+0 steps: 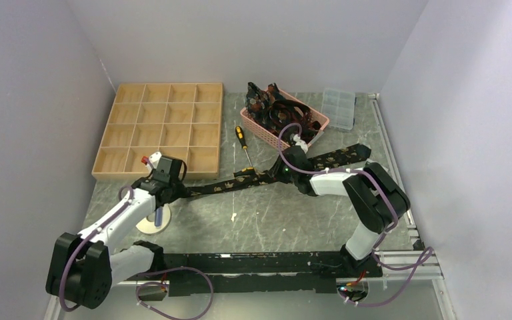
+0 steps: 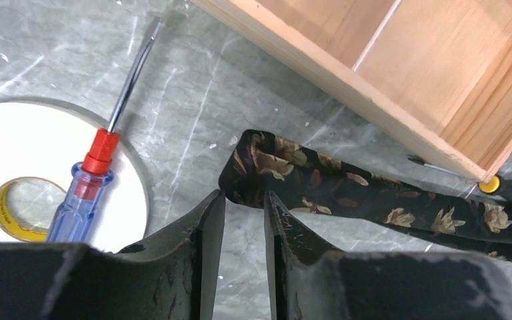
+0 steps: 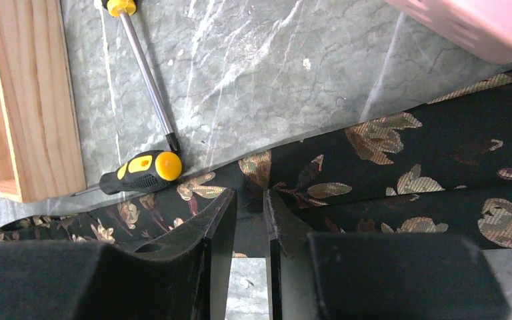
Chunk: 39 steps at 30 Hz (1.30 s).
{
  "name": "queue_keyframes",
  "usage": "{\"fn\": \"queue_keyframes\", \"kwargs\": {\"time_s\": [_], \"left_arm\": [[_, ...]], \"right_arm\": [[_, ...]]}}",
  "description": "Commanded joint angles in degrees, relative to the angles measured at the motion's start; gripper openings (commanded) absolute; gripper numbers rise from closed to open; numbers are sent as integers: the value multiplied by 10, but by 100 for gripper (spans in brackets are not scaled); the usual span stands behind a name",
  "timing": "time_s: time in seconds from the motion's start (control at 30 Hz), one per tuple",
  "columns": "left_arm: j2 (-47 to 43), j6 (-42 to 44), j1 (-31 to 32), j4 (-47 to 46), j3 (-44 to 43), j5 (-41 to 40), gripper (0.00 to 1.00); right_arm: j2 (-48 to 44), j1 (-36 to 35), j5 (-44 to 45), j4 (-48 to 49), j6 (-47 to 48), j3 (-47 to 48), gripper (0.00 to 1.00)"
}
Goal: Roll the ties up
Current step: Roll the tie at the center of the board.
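Observation:
One tie [image 1: 221, 187] lies stretched across the table, black with tan leaf patterns, running from my left gripper [image 1: 177, 191] past my right gripper [image 1: 281, 173] to its wide end [image 1: 347, 154]. In the left wrist view the tie's [image 2: 347, 193] narrow end is folded over just beyond my left gripper [image 2: 244, 195], which is open with only bare table between its fingers. In the right wrist view my right gripper [image 3: 249, 193] stands partly open, tips down on the tie [image 3: 400, 167] at a fold. More ties [image 1: 279, 109] are heaped in a pink basket [image 1: 257, 128].
A wooden compartment tray [image 1: 160, 130] sits at the back left, close to the tie's end. Two yellow-handled screwdrivers [image 1: 243, 141] [image 3: 140, 172] lie by the tie. A white disc [image 2: 40, 147] holds a tape roll [image 2: 3, 207] and a blue screwdriver [image 2: 80, 200]. A clear plastic box [image 1: 339, 107] stands at the back right.

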<state>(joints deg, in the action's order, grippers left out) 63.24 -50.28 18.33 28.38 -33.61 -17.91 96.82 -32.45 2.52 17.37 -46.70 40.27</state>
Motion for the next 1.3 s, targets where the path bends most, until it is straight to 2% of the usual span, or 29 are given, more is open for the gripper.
{"fn": "queue_keyframes", "kwargs": {"time_s": [0.0, 0.07, 0.23, 0.43, 0.6, 0.77, 1.0, 1.27], "left_arm": [[-12, 3, -17, 21, -33, -19, 35], [-8, 9, -23, 23, -36, -14, 34], [0, 18, -32, 6, -43, 17, 18], [-6, 38, -32, -80, -20, 114, 3], [63, 32, -32, -73, -24, 114, 3], [101, 4, -38, -54, -17, 67, 3], [99, 6, -44, -76, -2, 60, 3], [50, 17, -44, -79, 5, 63, 3]], "right_arm": [[-19, 1, 33, -23, 23, -12, 27], [-31, -9, 42, -24, 28, -9, 27], [-45, -43, 60, -27, 34, 6, 27], [-33, -54, 58, -27, 32, 20, 27], [-41, -57, 57, -28, 34, 21, 27], [-58, -62, 58, -30, 39, 19, 27], [-57, -88, 36, -34, 60, 47, 27], [-3, -90, 37, -37, 48, 72, 27]]}}
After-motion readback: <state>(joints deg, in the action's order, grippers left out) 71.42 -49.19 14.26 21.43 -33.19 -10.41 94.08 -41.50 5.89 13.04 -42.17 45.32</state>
